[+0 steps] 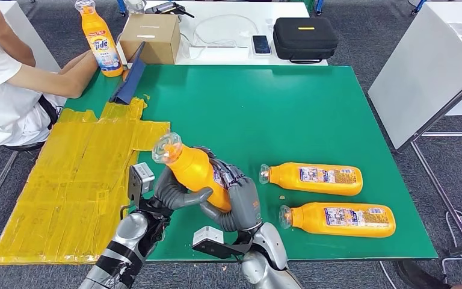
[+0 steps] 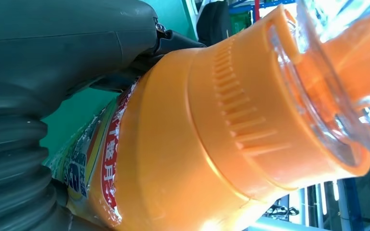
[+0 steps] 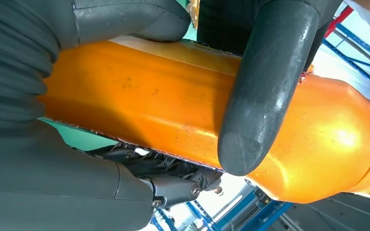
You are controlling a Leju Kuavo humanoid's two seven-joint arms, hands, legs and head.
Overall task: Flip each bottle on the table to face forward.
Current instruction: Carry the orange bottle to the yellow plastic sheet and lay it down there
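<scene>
An orange bottle (image 1: pixel 194 170) with a clear cap is held tilted above the green mat's (image 1: pixel 289 114) near edge, cap pointing up and left. My left hand (image 1: pixel 177 194) grips it from the left, thumb across its front. My right hand (image 1: pixel 236 198) wraps its lower body from the right. In the left wrist view the bottle (image 2: pixel 197 144) shows its neck and a label edge. The right wrist view shows the bottle's (image 3: pixel 139 103) plain orange side under my fingers (image 3: pixel 260 91). Two more orange bottles (image 1: pixel 313 178) (image 1: pixel 340 219) lie on their sides on the mat to the right, labels up.
A person (image 1: pixel 12 78) sits at the left, holding an upright Tide bottle (image 1: pixel 101 41) at the mat's far left corner. Yellow sheeting (image 1: pixel 72 186) covers the left of the table. A cardboard box (image 1: pixel 150 37), phone (image 1: pixel 261 43) and black case (image 1: pixel 304 37) sit behind.
</scene>
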